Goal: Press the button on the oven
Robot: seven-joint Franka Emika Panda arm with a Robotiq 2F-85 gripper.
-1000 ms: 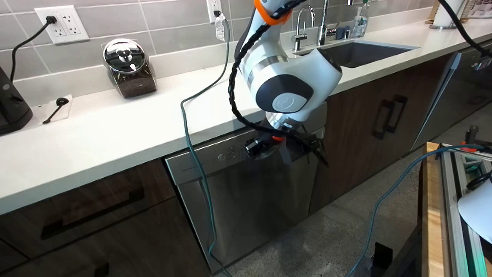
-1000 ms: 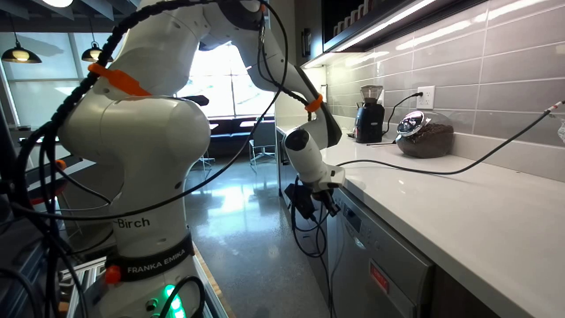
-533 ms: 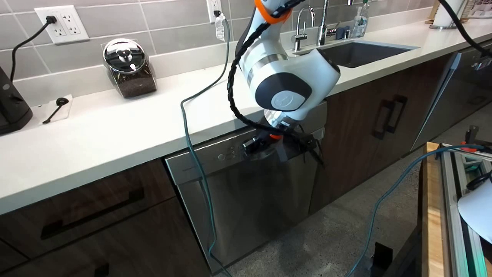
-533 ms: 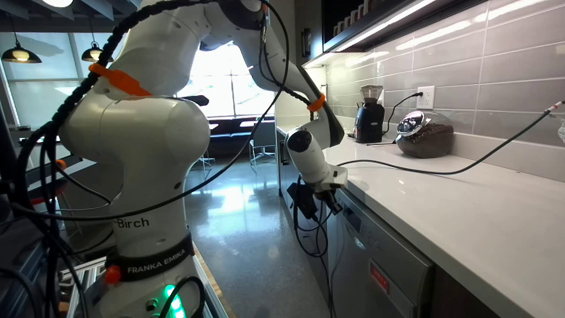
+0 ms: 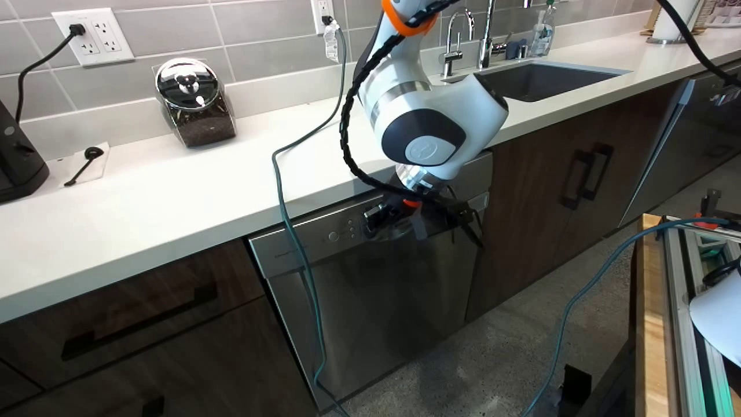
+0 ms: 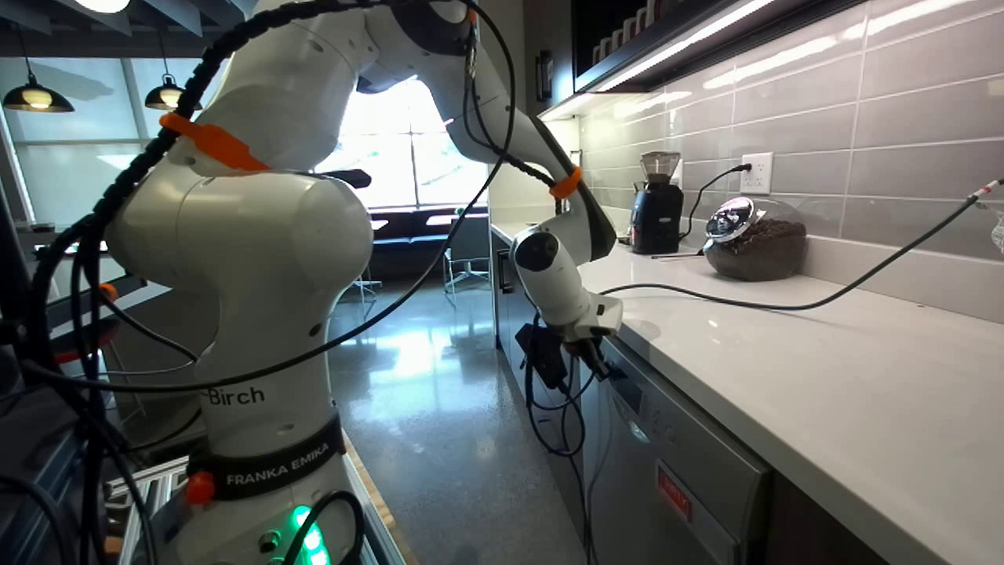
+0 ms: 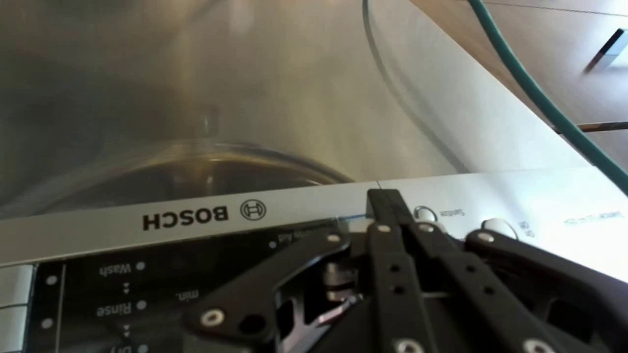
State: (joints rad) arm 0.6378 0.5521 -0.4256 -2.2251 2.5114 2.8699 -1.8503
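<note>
"Fingers [image 7: 377,205] pressed together, with nothing visible between them. Why not spread?"

"Closed, they make one narrow, blunt tip, which I'd judge best for pushing. They slant down at the steel-fronted appliance [image 5: 370,313]; whether they touch it, I can't tell."

"Take the wrist view from the left, then."

"Flat silver keys [image 7: 15,285], rectangular. Next, a glossy black display [image 7: 169,274], its print upside down, beside BOSCH lettering [image 7: 185,218]. Wash, Rinse, Sanitize: more dishwasher than oven, I'd say."

"And the button?"

"Right of the tips: a small round Sanitize button [image 7: 426,214] just beside them, partly masked, then a larger on/off button [image 7: 499,228]. Which one is wanted, I can't tell."

"Last?"

"A smooth teal cable [image 7: 544,100], round in section, hanging slack, presumably so it can reach power at the wall outlet [image 5: 317,10]."
</note>
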